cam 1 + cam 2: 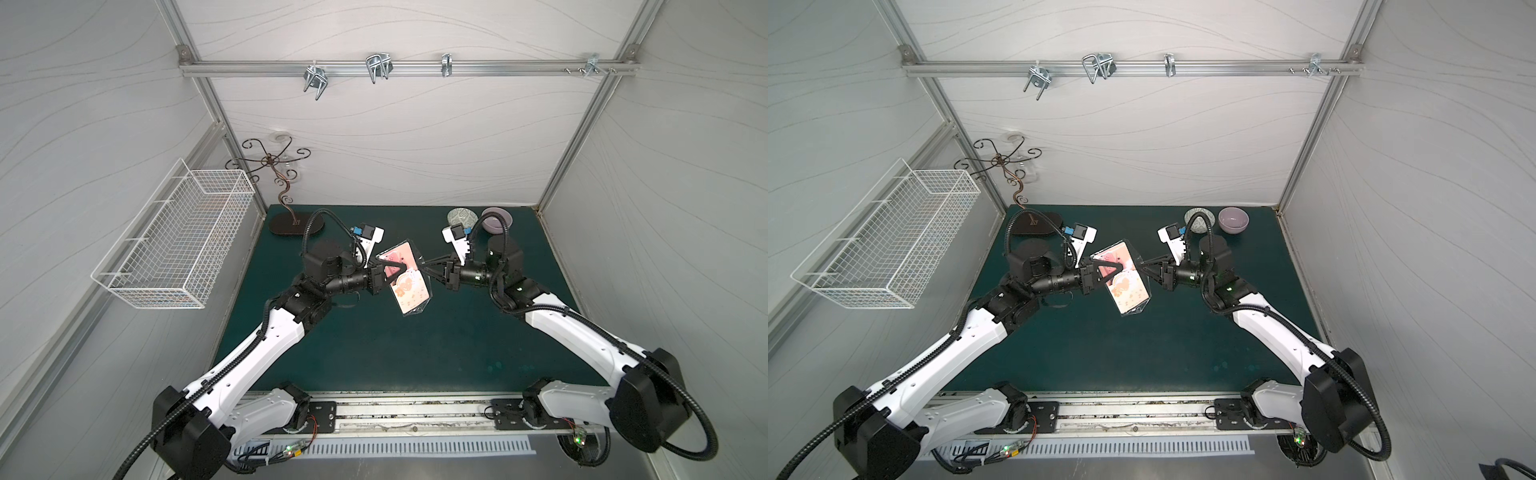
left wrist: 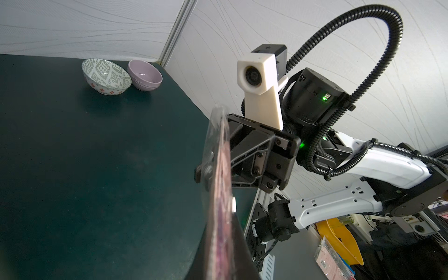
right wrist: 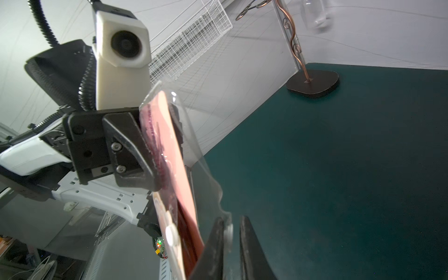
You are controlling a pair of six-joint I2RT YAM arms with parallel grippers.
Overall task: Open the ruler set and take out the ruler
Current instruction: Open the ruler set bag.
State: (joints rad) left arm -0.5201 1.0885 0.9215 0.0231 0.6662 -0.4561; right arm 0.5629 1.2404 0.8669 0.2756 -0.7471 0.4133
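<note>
The ruler set (image 1: pixel 409 286) (image 1: pixel 1127 286), a clear sleeve with a pink flower-printed card, hangs tilted in the air above the middle of the green table. My left gripper (image 1: pixel 401 269) (image 1: pixel 1121 268) is shut on its left half, one black finger lying across the card. In the left wrist view the sleeve (image 2: pixel 221 194) shows edge-on between those fingers. My right gripper (image 1: pixel 423 264) (image 1: pixel 1140 264) (image 3: pixel 231 225) pinches the sleeve's clear flap (image 3: pixel 225 218) at the right edge, jaws nearly together. The ruler cannot be told apart inside the sleeve.
A patterned bowl (image 1: pixel 461 217) and a purple bowl (image 1: pixel 496 218) stand at the table's back right. A metal stand on a dark base (image 1: pixel 295 226) is at the back left. A white wire basket (image 1: pixel 174 245) hangs on the left wall.
</note>
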